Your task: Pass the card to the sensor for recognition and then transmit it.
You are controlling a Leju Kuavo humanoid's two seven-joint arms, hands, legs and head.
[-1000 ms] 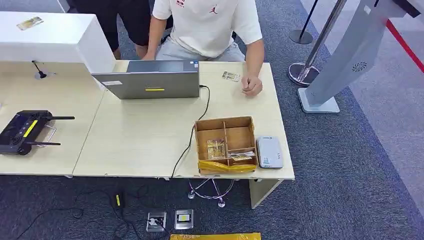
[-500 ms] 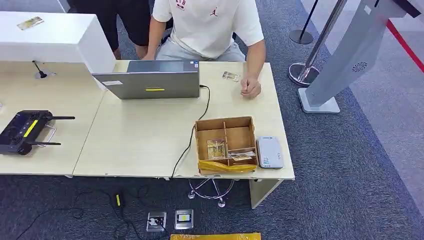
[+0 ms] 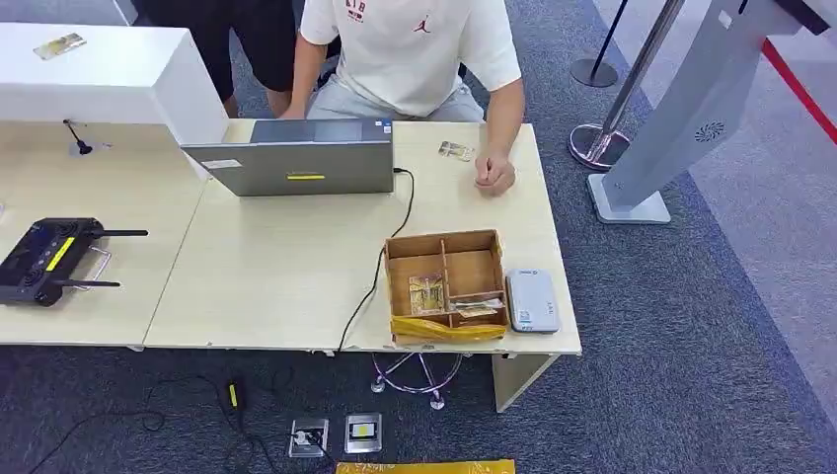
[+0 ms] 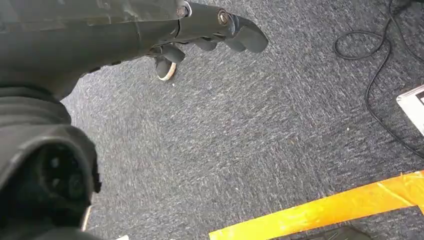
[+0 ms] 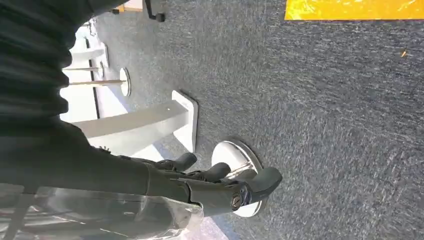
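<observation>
The left hand (image 4: 200,35) hangs over dark grey carpet (image 4: 240,150), its dark fingers (image 4: 167,62) loosely spread and nothing in them. A strip of yellow tape (image 4: 325,210) lies on the carpet near it, and a black cable (image 4: 375,85) loops beside the tape. The right hand (image 5: 215,182) also hangs above the carpet with its fingers apart and empty; beyond it stand a round chrome post base (image 5: 240,155) and the white foot of a grey slanted kiosk stand (image 5: 145,125).

In the head view, a light wooden table (image 3: 276,267) stands ahead. Near its front right corner sits a brown partitioned cardboard box (image 3: 444,281), its front edge wrapped in yellow tape. A patterned yellowish card (image 3: 426,293) lies flat in the front left compartment of the box, and another small card (image 3: 476,311) lies in the front right one. Just beside the box, on its right, lies the white rounded card sensor (image 3: 532,300). A black cable (image 3: 380,257) runs from a grey laptop (image 3: 301,158) past the box and off the table's front edge. A person in a white T-shirt (image 3: 415,49) sits behind the table, one hand (image 3: 494,174) resting on the tabletop near a small clear packet (image 3: 455,151). On the left table lies a black remote controller with antennas (image 3: 49,259).
</observation>
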